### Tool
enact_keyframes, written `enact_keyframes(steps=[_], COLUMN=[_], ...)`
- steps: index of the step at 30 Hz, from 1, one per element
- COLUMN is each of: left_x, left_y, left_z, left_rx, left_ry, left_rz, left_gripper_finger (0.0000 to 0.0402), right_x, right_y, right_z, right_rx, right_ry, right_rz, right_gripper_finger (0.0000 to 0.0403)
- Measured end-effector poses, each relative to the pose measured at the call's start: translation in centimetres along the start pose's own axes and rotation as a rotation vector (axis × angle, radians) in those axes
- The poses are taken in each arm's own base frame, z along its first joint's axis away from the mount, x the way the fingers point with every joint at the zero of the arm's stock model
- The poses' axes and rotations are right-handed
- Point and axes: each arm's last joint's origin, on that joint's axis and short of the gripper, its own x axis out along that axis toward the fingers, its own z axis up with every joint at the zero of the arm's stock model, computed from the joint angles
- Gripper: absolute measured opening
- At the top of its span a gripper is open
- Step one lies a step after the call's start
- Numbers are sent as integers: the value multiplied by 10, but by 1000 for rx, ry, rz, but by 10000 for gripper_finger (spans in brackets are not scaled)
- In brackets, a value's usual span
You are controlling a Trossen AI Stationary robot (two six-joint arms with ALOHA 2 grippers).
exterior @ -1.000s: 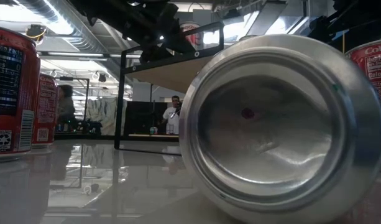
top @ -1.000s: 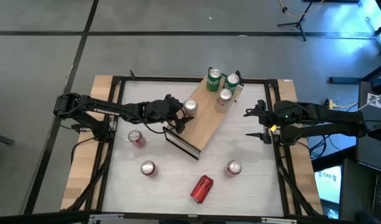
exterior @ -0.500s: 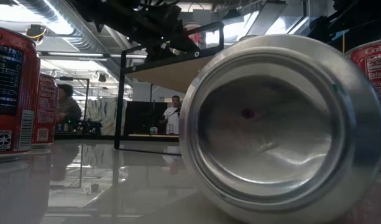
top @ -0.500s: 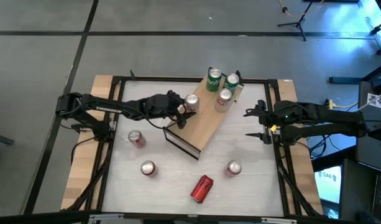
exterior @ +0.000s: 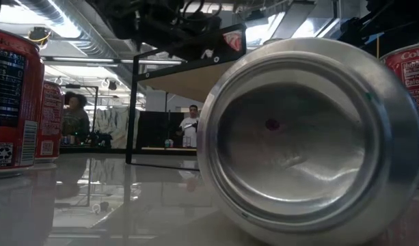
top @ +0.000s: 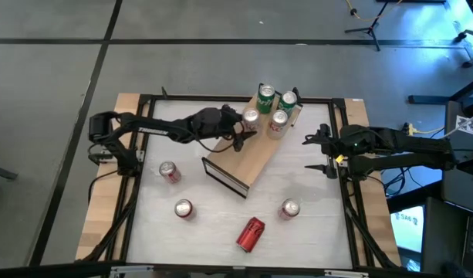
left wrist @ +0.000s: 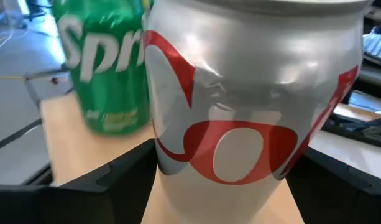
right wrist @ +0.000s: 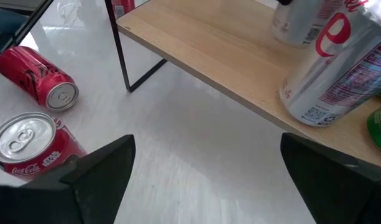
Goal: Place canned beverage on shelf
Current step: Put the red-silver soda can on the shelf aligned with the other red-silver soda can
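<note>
From the high view, the shelf (top: 249,148) sits diagonally on the white bench (top: 298,185), and the left gripper (top: 244,127) is over its far half, pinching a silver can (top: 251,117) by the sides. That can is right next to the group already standing at the far end: two green cans (top: 265,98) and another silver one (top: 278,123). You can't tell from above whether the held can is touching the board or just above it.

The left wrist view fills that in a bit: the silver can with red lettering (left wrist: 252,99) takes up nearly the whole frame between the dark fingers (left wrist: 97,190), with a green can (left wrist: 103,62) close behind it and light wood under both. The bottom of the can is cut off there too, so contact is still unclear.

The right gripper (top: 319,154) is parked at the bench's right edge with its fingers spread wide and nothing between them. Its wrist view catches the shelf edge (right wrist: 202,56), a red can lying on its side (right wrist: 38,74) and an upright red can (right wrist: 32,149).

The low view is mostly blocked by the base of the lying can (exterior: 312,137); the shelf only peeks out behind it, and the arm above is too dark to read. Three more red cans (top: 169,171) stand loose on the bench.
</note>
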Motion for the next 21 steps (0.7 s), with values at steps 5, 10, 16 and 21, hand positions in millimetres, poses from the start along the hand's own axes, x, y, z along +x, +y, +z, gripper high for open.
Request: enact_keyframes(steps=[5,10,16,21], left_x=[10,11,12,19], left_y=[10,20,27,27], left_z=[9,12,10,2], left_rx=[4,12,7,6], left_ry=[20,21,27,43], left_rz=[14,42,53,56], left_gripper_finger=[305,305,305,305], right_x=[0,0,0,0], right_y=[0,0,0,0], right_z=[0,0,0,0], right_rx=[0,0,0,0], right_ry=[0,0,0,-1], right_rz=[-2,-2,-2,-2], right_gripper_finger=[397,397,397,397])
